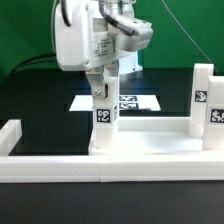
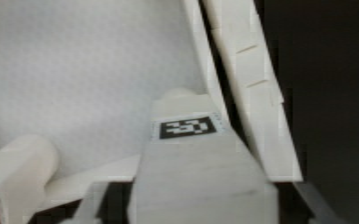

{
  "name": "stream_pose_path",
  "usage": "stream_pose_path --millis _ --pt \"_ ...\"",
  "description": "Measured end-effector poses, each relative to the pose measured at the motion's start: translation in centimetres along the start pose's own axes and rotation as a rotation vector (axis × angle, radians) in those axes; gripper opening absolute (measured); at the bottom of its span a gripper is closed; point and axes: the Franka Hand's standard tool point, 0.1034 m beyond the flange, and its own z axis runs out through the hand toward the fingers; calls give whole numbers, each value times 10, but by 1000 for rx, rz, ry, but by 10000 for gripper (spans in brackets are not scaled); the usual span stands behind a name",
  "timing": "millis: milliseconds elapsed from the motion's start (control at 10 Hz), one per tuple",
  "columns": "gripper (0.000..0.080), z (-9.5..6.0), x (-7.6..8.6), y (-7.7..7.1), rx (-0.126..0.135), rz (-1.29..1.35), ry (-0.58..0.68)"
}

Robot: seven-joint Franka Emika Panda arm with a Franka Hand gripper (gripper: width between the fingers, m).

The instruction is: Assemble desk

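The arm has the claw [image 1: 100, 88] pointing straight down over the tabletop panel [image 1: 150, 140], and it is pinching a square leg [image 1: 103, 112] near its upper end, so the leg hangs upright directly below the fingers with its tagged face turned toward the exterior camera. The foot of the leg looks to be touching the panel, or very nearly; from where I stand I cannot tell whether it is seated or only resting on the surface.

The panel lies flat against the long low border wall [image 1: 60, 165], which runs just below and in front of the claw. Two more legs [image 1: 202, 100] stand already upright, well off to the exterior view's right of the claw (one close behind the other at that end of the panel). Beyond the claw, flat on the black table [image 1: 40, 100], is the marker board [image 1: 135, 102].

In the wrist view the held leg [image 2: 202, 165] fills the space under the fingers, its small tag facing up, with the white floor of the panel [image 2: 78, 80] and a raised rim [image 2: 247, 90] running close beside it.

To do this step well, I would judge that the leg must stay truly vertical while it is turned or pressed into its socket, with the grip kept firm so the square sides do not slip in the fingers. The panel should stay braced against the wall, or it may swing round under the twisting force. The grip should come off only once the leg stands without leaning.
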Motion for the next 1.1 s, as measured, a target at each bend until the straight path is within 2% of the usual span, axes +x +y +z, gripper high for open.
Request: stream_pose_path --millis 400,500,600,700,800,900,1100 --pt "304 0 0 1 -2 18 7" --pt "367 -1 0 0 -1 10 5" --pt "546 -6 -3 -1 3 -11 -2" --pt "546 -14 -6 -2 1 -31 -13" --pt "626 -27 -14 -2 1 -48 -31" --pt "644 -44 -24 -5 17 -60 -52" --pt "649 -38 -23 -3 13 -66 -44"
